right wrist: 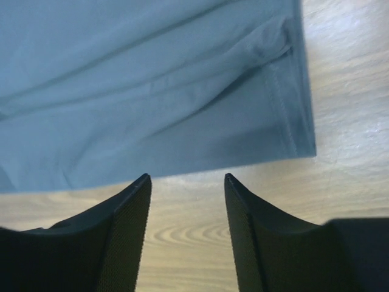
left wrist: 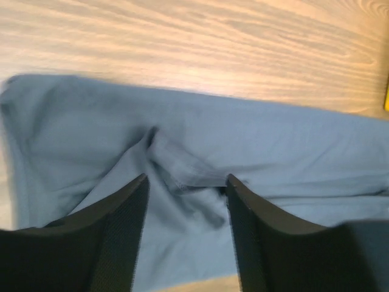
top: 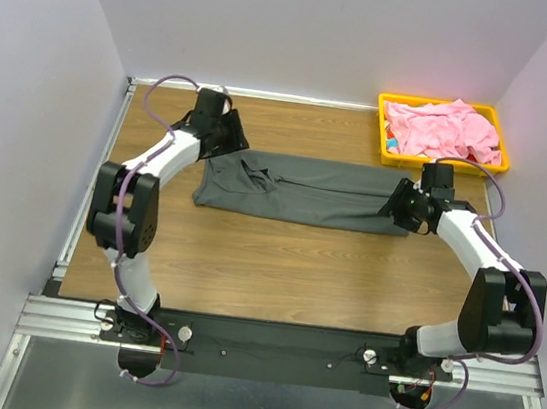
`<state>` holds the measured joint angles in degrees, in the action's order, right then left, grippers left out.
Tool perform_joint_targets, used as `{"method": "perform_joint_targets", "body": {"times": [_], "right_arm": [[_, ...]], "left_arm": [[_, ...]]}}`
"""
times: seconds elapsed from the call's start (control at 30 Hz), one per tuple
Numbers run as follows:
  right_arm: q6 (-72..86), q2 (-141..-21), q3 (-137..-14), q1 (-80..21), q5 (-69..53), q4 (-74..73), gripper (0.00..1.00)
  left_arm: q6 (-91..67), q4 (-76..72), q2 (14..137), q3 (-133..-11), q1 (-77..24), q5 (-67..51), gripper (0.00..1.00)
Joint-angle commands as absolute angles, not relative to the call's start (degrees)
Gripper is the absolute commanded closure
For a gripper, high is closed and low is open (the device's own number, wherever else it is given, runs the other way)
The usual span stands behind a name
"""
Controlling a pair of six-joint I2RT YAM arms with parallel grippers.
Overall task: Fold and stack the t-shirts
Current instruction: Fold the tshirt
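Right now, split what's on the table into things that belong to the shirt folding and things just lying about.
Belongs to the job:
grey t-shirt, laid out as a long band mid-table
pink t-shirt, crumpled in the yellow tray

Just lying about:
yellow tray, at the far right corner

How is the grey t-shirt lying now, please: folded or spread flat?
Folded lengthwise: the grey t-shirt lies as a long narrow band, one sleeve doubled over.

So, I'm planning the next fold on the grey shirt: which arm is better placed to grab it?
Probably left: the left gripper, open, hangs over a bunched fold of the grey shirt; the right gripper, open, is over bare table beside the hem.
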<state>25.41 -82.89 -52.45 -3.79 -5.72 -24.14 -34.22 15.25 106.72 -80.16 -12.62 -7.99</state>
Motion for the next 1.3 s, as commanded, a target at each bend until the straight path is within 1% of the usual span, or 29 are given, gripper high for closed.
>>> {"method": "perform_joint_targets", "body": {"times": [0.0, 0.13, 0.17, 0.27, 0.3, 0.33, 0.4, 0.5, 0.67, 0.83, 0.97, 1.1, 1.2, 1.23, 1.27], "right_arm": [[31.36, -83.58, -50.11, -0.28, -8.6, -17.07, 0.45], [33.48, -84.55, -48.26, 3.16, -12.65, -13.29, 0.48], [33.83, -84.81, -47.73, 3.69, -13.44, -12.66, 0.48], [34.89, -86.48, -47.03, 4.74, -15.64, -10.47, 0.5], [35.41, -87.18, -46.76, 5.09, -16.17, -9.24, 0.5], [36.03, -87.8, -46.15, 5.53, -16.61, -8.27, 0.51], [36.47, -88.41, -45.53, 6.06, -16.96, -7.48, 0.52], [36.65, -89.38, -43.78, 7.46, -17.31, -6.59, 0.52], [36.56, -90.62, -39.3, 11.94, -17.67, -6.24, 0.56], [38.05, -87.64, -34.64, 16.87, -17.58, -6.5, 0.57], [38.67, -82.89, -31.91, 17.49, -14.77, -7.99, 0.57], [35.34, -78.41, -33.13, 17.49, -14.67, -12.29, 0.58], [32.18, -76.56, -34.62, 17.4, -17.83, -13.27, 0.58], [31.56, -75.42, -36.02, 17.23, -20.8, -13.62, 0.58], [30.86, -75.06, -36.82, 16.97, -22.31, -13.54, 0.58]], "left_arm": [[-34.45, 12.84, 96.78, -72.18, -11.08, -2.65, 0.44], [-33.84, 11.87, 91.59, -63.91, -10.2, -1.23, 0.57], [-33.4, 11.69, 91.32, -62.5, -10.11, -1.23, 0.62], [-32.96, 11.16, 91.41, -58.63, -9.93, -1.23, 0.69], [-32.87, 10.73, 91.67, -57.14, -9.67, -0.97, 0.7], [-32.78, 10.37, 92.28, -55.91, -9.32, -0.44, 0.74], [-32.7, 10.28, 93.59, -55.2, -8.71, -0.44, 0.75], [-32.26, 10.2, 94.74, -53.62, -7.82, 4.47, 0.76], [-31.81, 11.42, 96.77, -50.9, -6.5, 4.48, 0.81], [-33.05, 11.6, 95.19, -46.24, -6.42, 2.9, 0.82], [-33.49, 12.65, 92.12, -42.46, -6.07, 2.99, 0.82], [-33.57, 14.15, 87.2, -39.82, -5.89, 3.25, 0.81], [-33.05, 14.15, 82.71, -39.72, -5.89, 2.12, 0.74], [-32.44, 14.24, 80.96, -39.99, -5.89, 1.94, 0.7], [-32.0, 14.33, 80.16, -40.25, -5.89, 1.76, 0.68]]}}
